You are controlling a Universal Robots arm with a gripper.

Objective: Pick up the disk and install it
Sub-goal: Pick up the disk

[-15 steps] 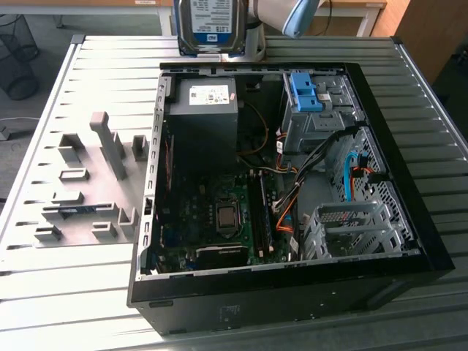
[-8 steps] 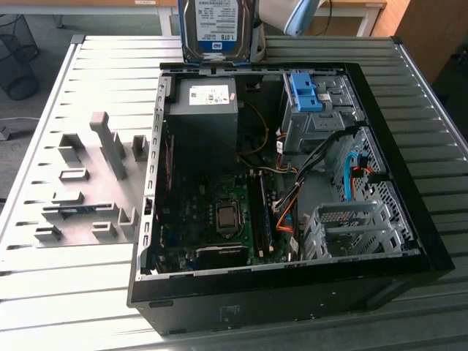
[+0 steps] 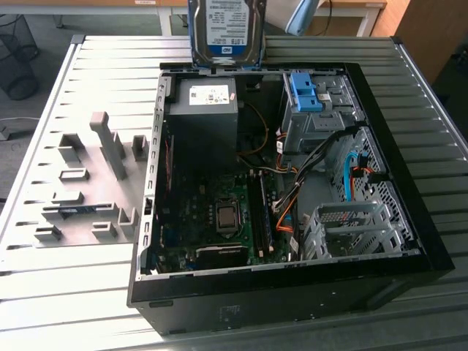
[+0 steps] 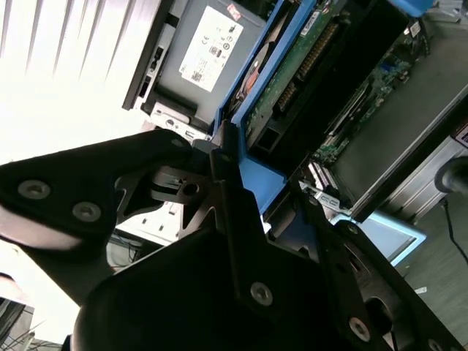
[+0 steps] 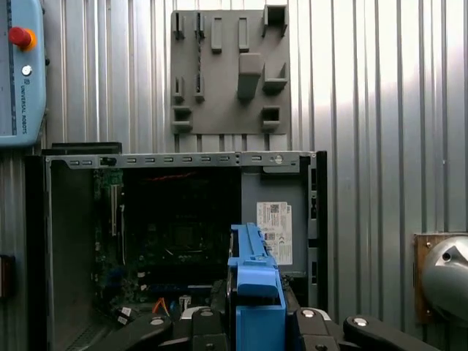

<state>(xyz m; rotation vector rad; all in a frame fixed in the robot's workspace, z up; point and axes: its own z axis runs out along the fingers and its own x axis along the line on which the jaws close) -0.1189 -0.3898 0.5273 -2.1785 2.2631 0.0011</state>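
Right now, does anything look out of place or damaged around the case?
Nothing looks damaged or spilled. The disk stands on edge in the end effector, at the case rim beside the power supply, not in a bay.

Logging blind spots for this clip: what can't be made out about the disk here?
Exterior view: the disk is cut off by the top edge.
Second wrist view: the tool covers the disk's near end.
First wrist view: disk edge-on, its label hidden.
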